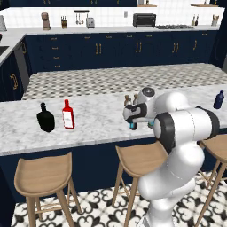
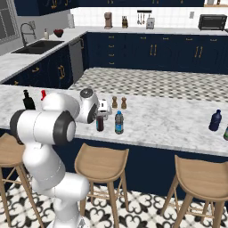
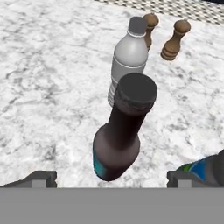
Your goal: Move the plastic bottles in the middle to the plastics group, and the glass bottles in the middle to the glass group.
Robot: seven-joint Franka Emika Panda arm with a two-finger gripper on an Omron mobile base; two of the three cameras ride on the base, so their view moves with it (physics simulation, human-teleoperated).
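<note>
While my pincer [image 3: 107, 178] hangs wide apart over glass bottle [image 3: 119, 135]: descend centred on neck, clear grey bottle [image 3: 127, 61], then clamp.

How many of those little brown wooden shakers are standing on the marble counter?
2. Both small brown wooden shakers stand side by side on the white marble counter, behind the bottles: the left shaker right behind the clear grey plastic bottle, the right shaker beside it. Others may be hidden.
</note>
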